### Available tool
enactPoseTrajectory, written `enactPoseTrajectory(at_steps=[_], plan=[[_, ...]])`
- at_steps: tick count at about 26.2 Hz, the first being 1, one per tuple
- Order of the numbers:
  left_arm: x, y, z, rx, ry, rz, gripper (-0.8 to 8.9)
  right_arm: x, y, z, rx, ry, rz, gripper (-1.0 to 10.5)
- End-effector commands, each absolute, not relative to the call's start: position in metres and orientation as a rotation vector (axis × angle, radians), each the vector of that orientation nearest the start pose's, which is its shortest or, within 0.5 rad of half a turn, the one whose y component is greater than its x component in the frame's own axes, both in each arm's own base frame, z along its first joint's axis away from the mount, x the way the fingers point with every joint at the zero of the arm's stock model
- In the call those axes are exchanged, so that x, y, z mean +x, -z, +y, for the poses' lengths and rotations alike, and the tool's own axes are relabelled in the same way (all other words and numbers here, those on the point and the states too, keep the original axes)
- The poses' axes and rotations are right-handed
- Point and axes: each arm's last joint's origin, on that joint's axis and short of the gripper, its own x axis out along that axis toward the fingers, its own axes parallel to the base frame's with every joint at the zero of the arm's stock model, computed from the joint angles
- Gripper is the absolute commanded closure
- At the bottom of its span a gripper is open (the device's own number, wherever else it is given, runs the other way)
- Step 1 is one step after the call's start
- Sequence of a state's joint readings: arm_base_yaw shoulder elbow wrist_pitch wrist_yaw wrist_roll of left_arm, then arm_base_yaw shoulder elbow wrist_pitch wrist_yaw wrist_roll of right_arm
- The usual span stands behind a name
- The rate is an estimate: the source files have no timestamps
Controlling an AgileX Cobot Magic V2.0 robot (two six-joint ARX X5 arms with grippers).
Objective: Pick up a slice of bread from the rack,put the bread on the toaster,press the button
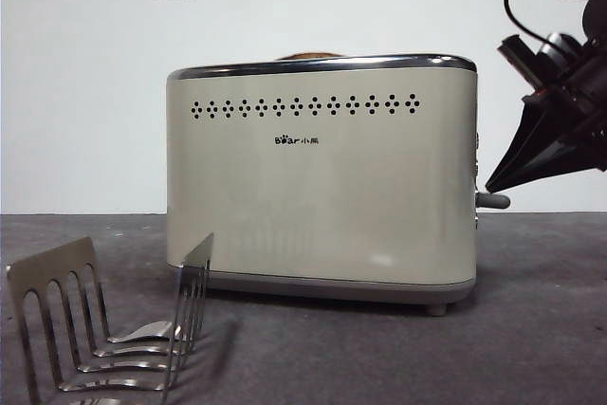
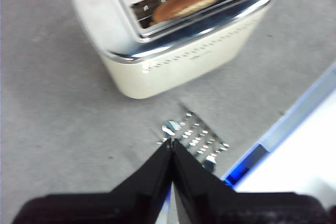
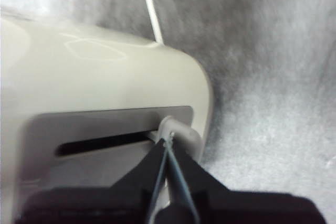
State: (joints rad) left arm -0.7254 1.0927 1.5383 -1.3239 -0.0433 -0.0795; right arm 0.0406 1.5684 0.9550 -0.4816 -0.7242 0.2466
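Pinched to a single closed tip and holding nothing, my right gripper is resting its point on the button, the small grey lever stub sticking out of the toaster's narrow end. From the front I am reaching in from high at the side, and the black tip is sitting just above the stub, touching it or very nearly.

I am pressing with a thin wedge on a small rounded knob, and that is where I am seeing the risk. If I am pushing off the middle of the stub, the tip could be sliding off its end and scraping down the grey slot plate, leaving the lever unlatched. If I am driving at a slant, I could be shoving the whole toaster sideways across the table, since nothing is bracing it.

Moving outward, the slice of bread is sitting down inside one of the top slots, its brown crust just showing above the chrome rim, so a half-press may be leaving it untoasted.

Further out, the rack is standing empty in front of the toaster, near it, and a shifted toaster might be knocking it.

My left gripper is hanging above the rack, jaws together, gripping nothing.
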Motion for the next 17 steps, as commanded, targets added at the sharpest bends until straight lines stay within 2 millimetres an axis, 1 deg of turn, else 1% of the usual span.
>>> enactPoseTrajectory(at_steps=[1,6,11,17], plan=[[0.118,-0.422,-0.102,0.261,0.588,0.853,8.22,0.292,-0.176,0.032,0.578,-0.507,1.236,9.5],[0.118,-0.422,-0.102,0.261,0.588,0.853,8.22,0.293,-0.162,0.032,0.58,-0.467,1.302,9.5],[0.117,-0.422,-0.102,0.261,0.589,0.853,8.22,0.29,-0.16,0.03,0.544,-0.437,1.329,9.5],[0.118,-0.422,-0.102,0.261,0.588,0.853,8.22,0.289,-0.16,0.03,0.539,-0.439,1.333,9.5]])
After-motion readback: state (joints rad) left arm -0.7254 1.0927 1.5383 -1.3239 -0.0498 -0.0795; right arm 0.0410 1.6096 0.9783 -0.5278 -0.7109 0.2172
